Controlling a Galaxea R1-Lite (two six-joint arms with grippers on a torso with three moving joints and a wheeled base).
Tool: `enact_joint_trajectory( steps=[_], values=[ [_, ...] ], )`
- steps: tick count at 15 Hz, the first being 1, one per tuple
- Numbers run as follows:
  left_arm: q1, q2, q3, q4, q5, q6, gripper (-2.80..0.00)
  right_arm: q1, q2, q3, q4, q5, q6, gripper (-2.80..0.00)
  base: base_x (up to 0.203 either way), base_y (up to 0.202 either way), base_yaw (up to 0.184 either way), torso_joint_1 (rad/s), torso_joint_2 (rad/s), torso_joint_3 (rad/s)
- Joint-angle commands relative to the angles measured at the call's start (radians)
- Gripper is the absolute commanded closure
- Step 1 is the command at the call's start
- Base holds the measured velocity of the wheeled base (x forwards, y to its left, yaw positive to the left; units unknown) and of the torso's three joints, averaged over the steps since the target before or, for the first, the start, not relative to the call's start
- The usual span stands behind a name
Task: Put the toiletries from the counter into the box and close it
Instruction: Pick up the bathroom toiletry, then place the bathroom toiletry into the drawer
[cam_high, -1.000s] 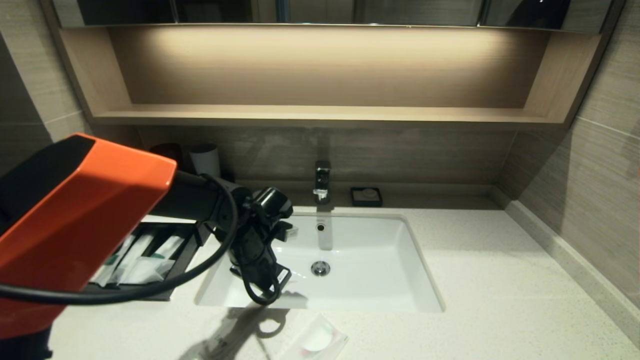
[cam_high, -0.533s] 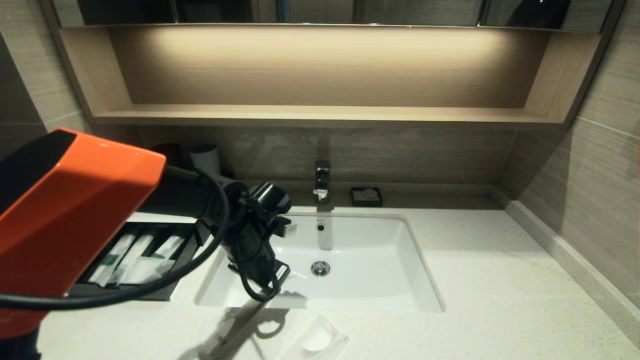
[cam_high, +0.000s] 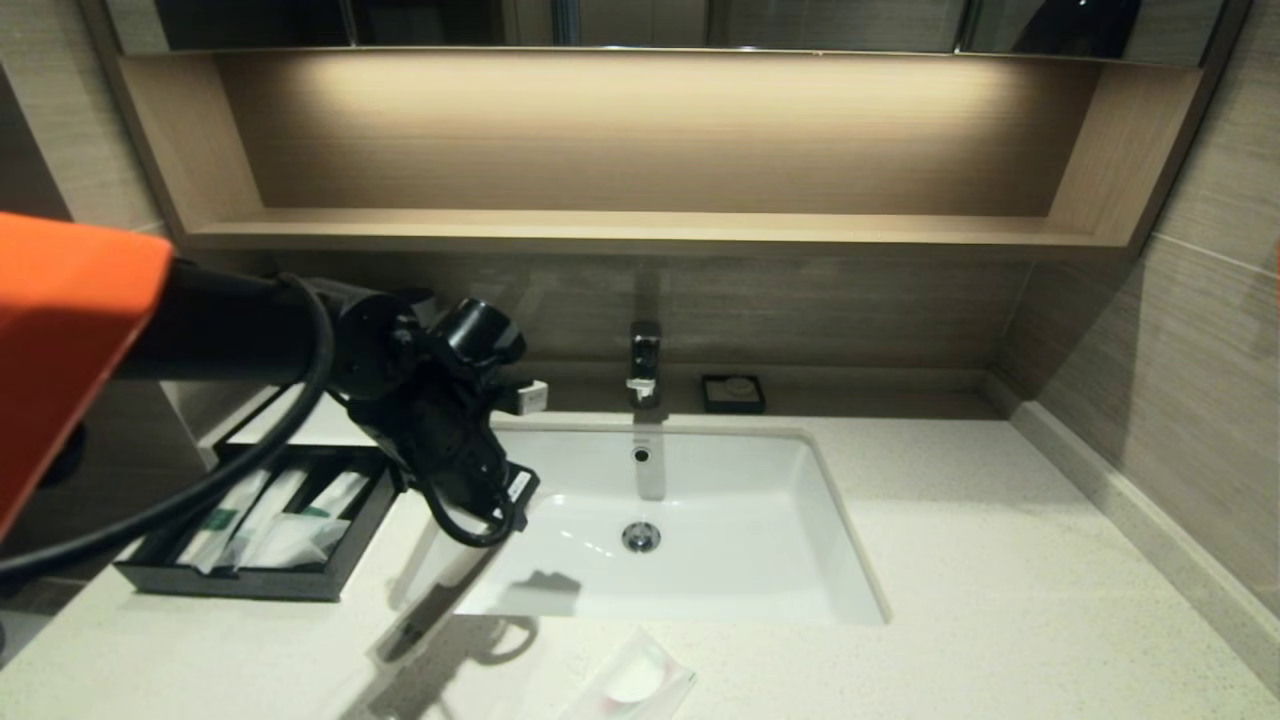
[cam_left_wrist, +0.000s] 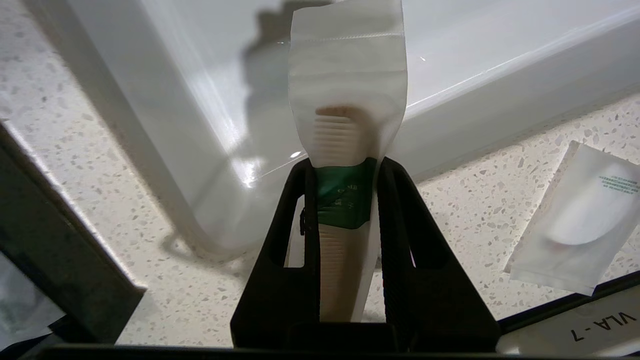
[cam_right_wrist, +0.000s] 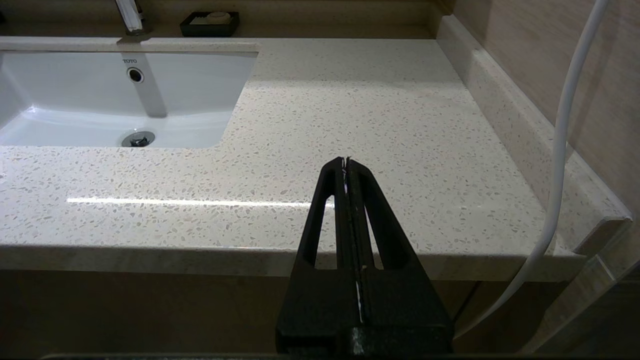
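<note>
**Left gripper holding comb packet at the basin corner**

We see the left gripper (cam_left_wrist: 345, 170) with its fingers (cam_left_wrist: 300, 220) clamped on the green band of the whitish comb packet (cam_left_wrist: 347, 100), raised over the sink basin (cam_high: 760, 560) near its left corner. Just beside it on the bench (cam_high: 1000, 560) sits the black box (cam_high: 250, 580), drawer open with packets inside. The square sachet (cam_high: 632, 685) lies on the bench's front edge. The right gripper (cam_right_wrist: 346, 162) hangs off the bench front, fingers pressed together.

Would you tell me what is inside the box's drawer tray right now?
The drawer tray holds several whitish wrapped packets, some green-marked. The left arm covers its far end.
</note>
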Motion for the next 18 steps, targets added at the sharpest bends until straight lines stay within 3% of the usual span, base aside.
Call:
enact_joint_trajectory(
  steps=[1,12,18],
  values=[
    [0.058,-0.069,-0.013,0.025,-0.001,0.020,0.00,0.000,0.000,0.002,0.000,0.000,0.000,0.00,0.000,0.000,0.000,0.000,0.00,0.000],
    [0.409,-0.118,-0.089,0.096,0.050,0.083,0.00,0.000,0.000,0.002,0.000,0.000,0.000,0.00,0.000,0.000,0.000,0.000,0.00,0.000],
    [0.528,-0.075,-0.139,0.094,0.058,0.095,0.00,0.000,0.000,0.002,0.000,0.000,0.000,0.00,0.000,0.000,0.000,0.000,0.00,0.000]
  ],
)
